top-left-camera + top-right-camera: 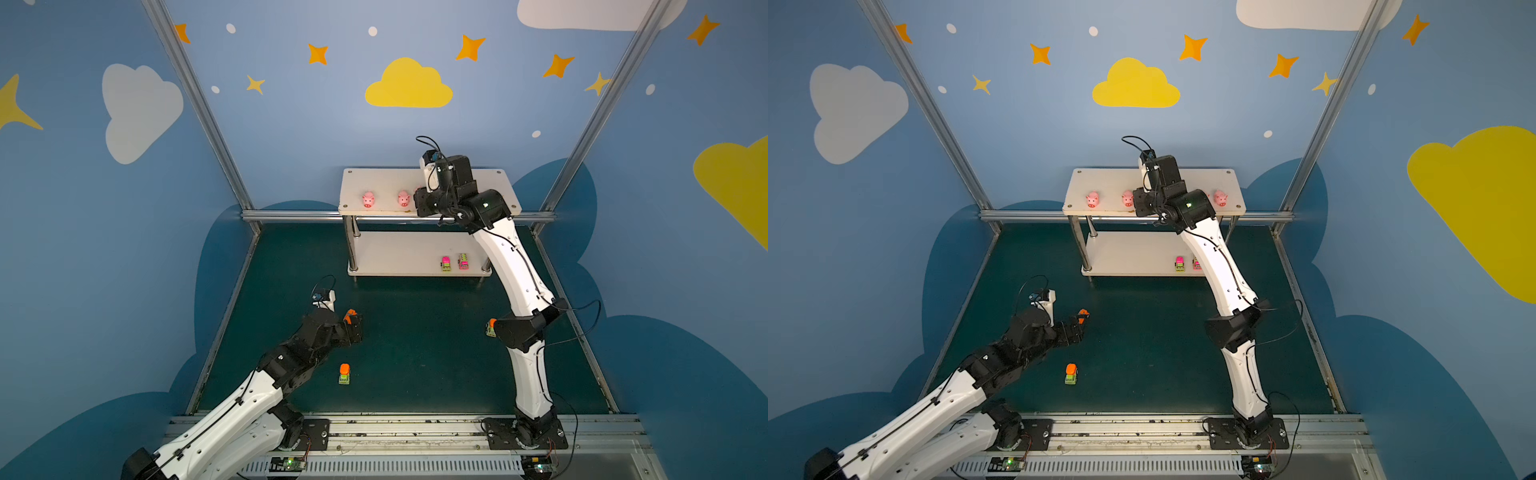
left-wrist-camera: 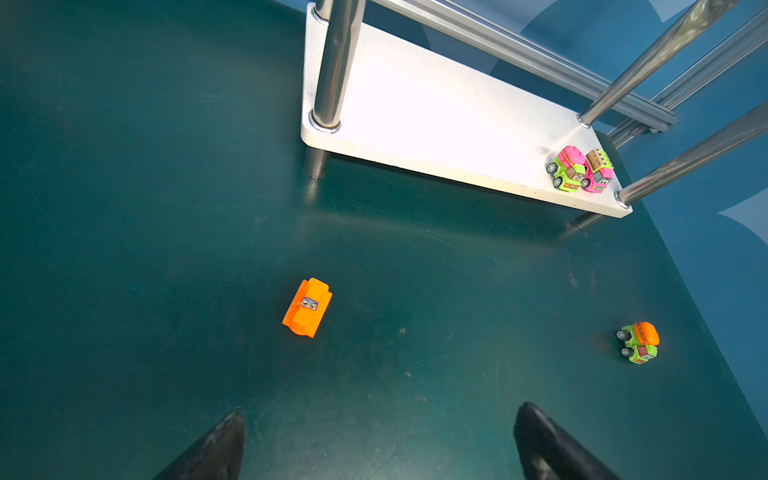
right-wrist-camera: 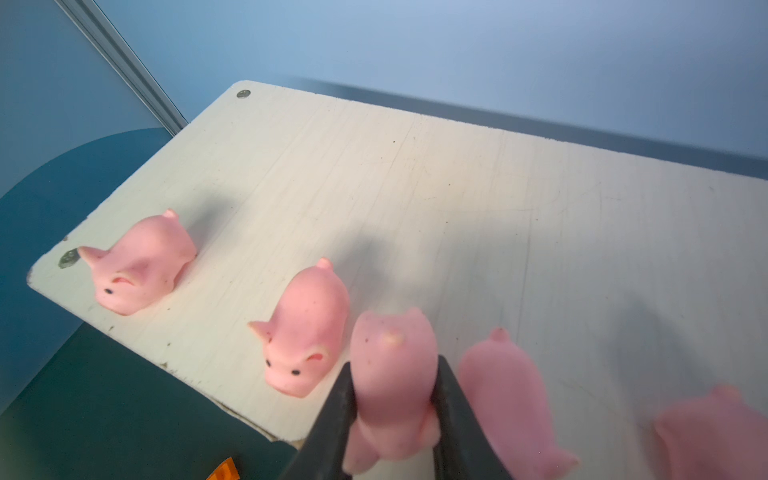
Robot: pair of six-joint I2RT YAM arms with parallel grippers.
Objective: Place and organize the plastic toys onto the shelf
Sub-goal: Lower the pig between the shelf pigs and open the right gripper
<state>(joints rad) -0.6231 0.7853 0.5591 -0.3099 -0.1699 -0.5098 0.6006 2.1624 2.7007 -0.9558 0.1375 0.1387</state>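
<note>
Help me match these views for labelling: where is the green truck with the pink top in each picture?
In a top view: green truck at the right end of the shelf's lower board.
In a top view: the same place.
Left wrist: on that board, beside the magenta truck.
Right wrist: not in view.
Landmark: the lower board.

We find last pig (image 3: 715, 432) blurred, cut by edge; head of middle pig (image 3: 392, 374) unseen; magenta car (image 1: 1195, 264) half behind right arm (image 1: 1223, 274).

Four pigs (image 1: 1092, 200) on shelf (image 1: 1108, 180) top, two cars (image 1: 1180, 264) below, truck (image 1: 1071, 374) on mat (image 1: 1142, 340)
</note>
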